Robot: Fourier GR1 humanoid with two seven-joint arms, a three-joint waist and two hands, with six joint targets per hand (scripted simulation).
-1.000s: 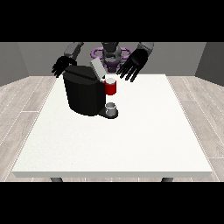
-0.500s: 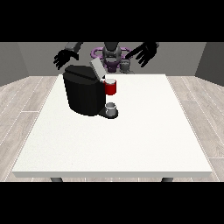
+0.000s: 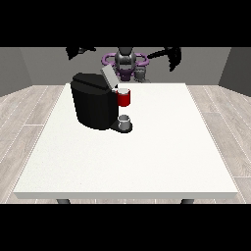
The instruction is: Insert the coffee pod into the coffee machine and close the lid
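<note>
coffee machine on table, cup before it.

The coffee machine has a black body that looks like matt plastic, with only a faint sheen along its top edge. Its raised lid is a pale grey, flat panel, smooth and dull. The pod holder at its front is glossy red, plastic by the look of it. Below it a small cup looks like brushed grey metal. The table top is white, smooth and matt, faintly speckled. The floor shows pale wood-grain planks. The robot's torso looks like grey metal with glossy purple rings
</note>
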